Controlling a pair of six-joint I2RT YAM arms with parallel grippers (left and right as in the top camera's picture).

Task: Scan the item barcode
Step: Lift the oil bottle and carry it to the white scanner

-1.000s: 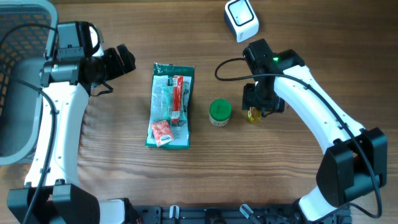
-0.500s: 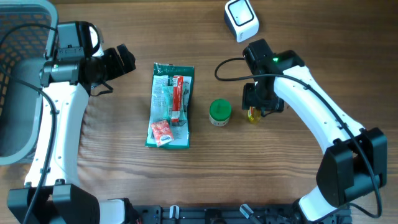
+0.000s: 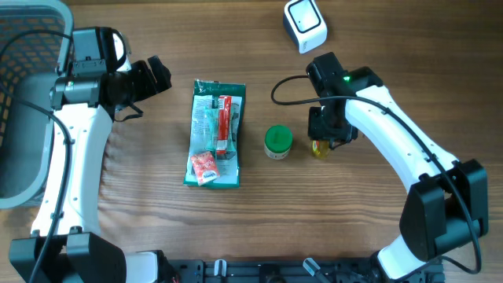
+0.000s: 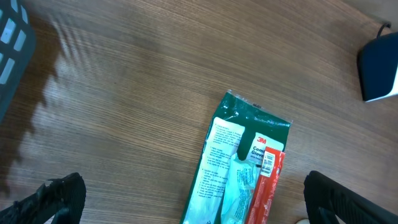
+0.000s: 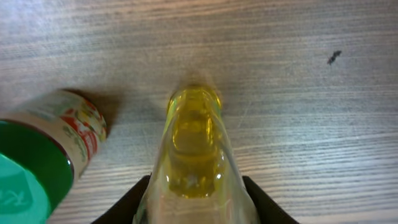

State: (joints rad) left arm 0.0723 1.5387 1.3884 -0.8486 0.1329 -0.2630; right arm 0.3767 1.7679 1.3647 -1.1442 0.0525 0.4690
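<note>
A small clear bottle of yellow liquid (image 3: 320, 147) stands on the wooden table right of centre. My right gripper (image 3: 327, 132) comes down over it, and in the right wrist view the black fingers (image 5: 134, 200) press against both sides of the bottle (image 5: 194, 143). The white barcode scanner (image 3: 304, 23) sits at the back of the table, up and left of that arm. No barcode shows on the bottle. My left gripper (image 3: 157, 76) hangs open over bare table at the left, its fingertips (image 4: 56, 199) wide apart, with the top of a green packet (image 4: 242, 168) between them below.
A green-lidded jar (image 3: 277, 142) stands just left of the bottle, close to the right fingers. The flat green packet (image 3: 216, 134) with a red strip lies in the middle. A grey basket (image 3: 23, 94) fills the far left edge.
The right gripper's fingers have closed in onto the bottle's sides. The left arm and the other items have not moved.
</note>
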